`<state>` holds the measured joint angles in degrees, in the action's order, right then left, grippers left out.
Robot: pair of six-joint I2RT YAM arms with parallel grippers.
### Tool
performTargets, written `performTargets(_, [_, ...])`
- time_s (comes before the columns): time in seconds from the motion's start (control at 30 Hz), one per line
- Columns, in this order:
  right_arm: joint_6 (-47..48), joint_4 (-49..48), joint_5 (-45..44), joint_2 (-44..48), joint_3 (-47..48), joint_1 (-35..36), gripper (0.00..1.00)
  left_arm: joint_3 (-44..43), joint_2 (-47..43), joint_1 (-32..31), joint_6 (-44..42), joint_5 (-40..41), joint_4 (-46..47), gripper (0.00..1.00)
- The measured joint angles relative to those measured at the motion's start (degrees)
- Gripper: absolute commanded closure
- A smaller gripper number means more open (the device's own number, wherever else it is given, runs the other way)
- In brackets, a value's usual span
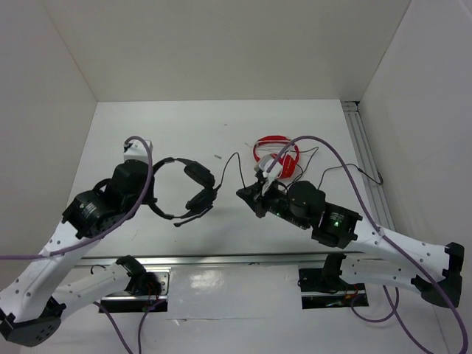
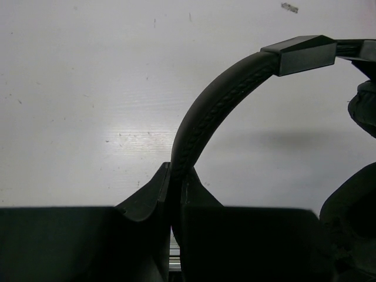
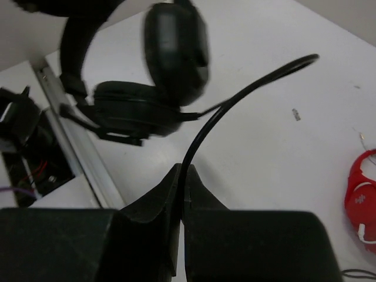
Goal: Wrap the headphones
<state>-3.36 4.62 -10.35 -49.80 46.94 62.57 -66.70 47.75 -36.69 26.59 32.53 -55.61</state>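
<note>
- Black headphones (image 1: pixel 193 188) hang left of centre above your white table (image 1: pixel 184 122), between the two arms, with the earcups (image 3: pixel 153 88) close together.
- Your left gripper (image 2: pixel 175 176) is clamped on the padded headband (image 2: pixel 214 108). The band rises from between the fingers and arches to the right in the wrist view.
- Your right gripper (image 3: pixel 183 176) is pinching the thin black cable (image 3: pixel 235 97), which curves up out of its fingers in an arc.
- Red headphones (image 1: pixel 276 153) lie just behind the right gripper, apart from the black set.
- The earcups hang above the table.
</note>
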Motion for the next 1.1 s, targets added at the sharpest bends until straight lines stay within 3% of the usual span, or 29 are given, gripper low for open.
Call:
performTargets(0.17, [2.64, 8.66, 1.97, -1.16, 6.23, 4.15, 1.00, 0.00, 5.55, -0.04, 2.19, 4.24, -0.63, 1.00])
performTargets(0.33, [3.30, 15.21, -3.93, -2.29, 10.49, 7.08, 1.00, 0.85, 7.54, -0.44, 7.37, 9.64, -3.17, 1.00])
performTargets(0.6, [4.28, 21.86, -6.43, -7.65, 13.49, 7.45, 1.00, 3.32, 9.90, -0.48, 5.66, 6.12, -1.49, 1.00])
performTargets(0.9, [2.29, 24.41, -27.63, -11.04, 14.38, 10.86, 1.00, 3.87, 11.28, -0.55, 5.18, 5.09, 0.09, 1.00])
performTargets(1.1, [0.52, 24.39, -33.31, -8.52, 14.36, 10.95, 1.00, 4.00, 10.54, -0.63, 11.54, 8.79, -3.37, 1.00])
